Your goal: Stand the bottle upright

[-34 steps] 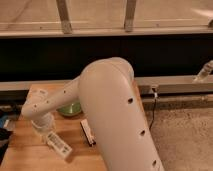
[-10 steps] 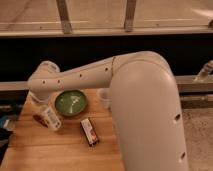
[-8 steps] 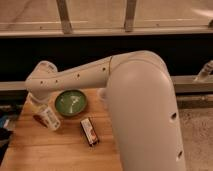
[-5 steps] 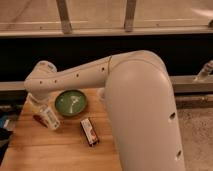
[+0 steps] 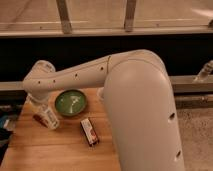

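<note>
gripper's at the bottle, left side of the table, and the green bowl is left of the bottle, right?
Not quite. The camera view shows the green bowl to the right of the bottle, not left. And the gripper is up in the air over the left side of the wooden table.

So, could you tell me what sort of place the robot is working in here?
Probably a lab or office test area: a wooden table by a long window ledge, holding a green bowl, a bottle and a flat box. The gripper is in the air above the table, left of the bowl.
</note>
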`<act>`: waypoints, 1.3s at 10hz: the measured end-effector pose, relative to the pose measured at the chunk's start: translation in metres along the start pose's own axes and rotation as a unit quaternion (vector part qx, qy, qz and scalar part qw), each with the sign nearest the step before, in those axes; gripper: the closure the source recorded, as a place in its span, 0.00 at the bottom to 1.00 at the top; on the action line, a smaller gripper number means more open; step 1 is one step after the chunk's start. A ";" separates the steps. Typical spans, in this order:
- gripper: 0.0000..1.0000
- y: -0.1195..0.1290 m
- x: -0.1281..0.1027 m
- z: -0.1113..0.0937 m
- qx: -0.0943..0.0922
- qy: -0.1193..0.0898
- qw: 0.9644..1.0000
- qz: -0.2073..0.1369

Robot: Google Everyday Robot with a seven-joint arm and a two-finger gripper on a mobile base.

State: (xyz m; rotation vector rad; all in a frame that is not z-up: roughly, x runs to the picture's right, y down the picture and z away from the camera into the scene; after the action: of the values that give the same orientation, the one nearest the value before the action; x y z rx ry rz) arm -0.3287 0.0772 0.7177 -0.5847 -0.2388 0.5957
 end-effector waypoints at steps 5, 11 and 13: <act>0.98 -0.007 0.004 0.000 0.010 0.013 1.000 0.007; 0.98 -0.028 0.013 0.006 0.025 0.023 0.999 0.019; 0.82 -0.032 0.019 0.014 0.014 0.007 1.000 0.022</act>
State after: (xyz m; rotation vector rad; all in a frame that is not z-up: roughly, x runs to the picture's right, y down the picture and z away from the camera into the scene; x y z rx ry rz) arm -0.3043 0.0734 0.7483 -0.5684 -0.2041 0.6372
